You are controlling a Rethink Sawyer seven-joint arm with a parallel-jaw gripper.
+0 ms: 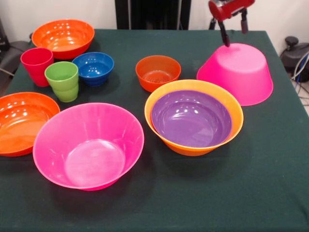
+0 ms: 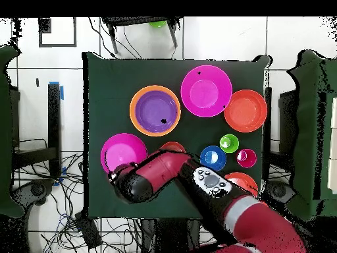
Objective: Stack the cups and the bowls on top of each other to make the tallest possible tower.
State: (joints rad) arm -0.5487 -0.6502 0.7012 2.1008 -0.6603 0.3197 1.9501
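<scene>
An upturned hot pink bowl stands at the right rear; it also shows in the overhead view. My gripper hovers just over its base, open and empty. A purple bowl sits nested in the large orange bowl, upright in the middle. A second hot pink bowl stands upright at the front. The small red-orange bowl stands at the rear centre; the small blue bowl, the lime green cup and the red cup stand apart at the rear left.
Two shallow red-orange bowls stand upright: one at the rear left corner, one at the left edge. In the overhead view my arm covers part of the small red-orange bowl. The green cloth covers the table.
</scene>
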